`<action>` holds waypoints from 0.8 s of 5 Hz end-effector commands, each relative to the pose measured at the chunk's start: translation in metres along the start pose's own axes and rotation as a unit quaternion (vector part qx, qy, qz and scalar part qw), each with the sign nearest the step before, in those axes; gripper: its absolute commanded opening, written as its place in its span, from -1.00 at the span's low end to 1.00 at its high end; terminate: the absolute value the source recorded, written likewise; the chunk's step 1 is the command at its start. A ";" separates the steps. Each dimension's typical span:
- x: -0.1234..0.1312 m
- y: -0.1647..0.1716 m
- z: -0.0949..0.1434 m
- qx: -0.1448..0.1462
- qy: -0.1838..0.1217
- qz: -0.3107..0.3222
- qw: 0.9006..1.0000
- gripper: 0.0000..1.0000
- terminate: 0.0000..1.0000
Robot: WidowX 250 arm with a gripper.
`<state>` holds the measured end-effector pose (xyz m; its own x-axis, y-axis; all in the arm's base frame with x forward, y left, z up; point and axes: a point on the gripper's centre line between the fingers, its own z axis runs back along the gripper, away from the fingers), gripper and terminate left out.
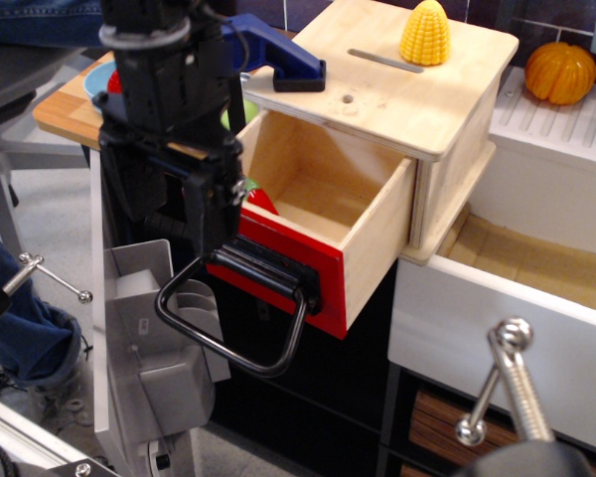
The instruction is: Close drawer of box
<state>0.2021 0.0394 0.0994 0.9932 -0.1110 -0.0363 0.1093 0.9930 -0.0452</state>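
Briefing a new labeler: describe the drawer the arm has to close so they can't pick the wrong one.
Find the pale plywood box with a toy corn cob on top. The drawer juts out of its front, pulled open. Unlike the white sink lower right, it has a glossy red front and a large black loop handle.

No lettering to call anywhere here. The box (417,94) top is plain plywood, the red drawer (308,234) front shows no label, and the claw (169,214) carries no readable brand or number.
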 end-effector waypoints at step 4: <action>0.045 -0.028 -0.036 0.030 -0.077 0.016 0.996 1.00 -1.00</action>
<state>0.2230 0.0063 0.0518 0.9978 -0.0577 0.0335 0.0576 0.9983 0.0040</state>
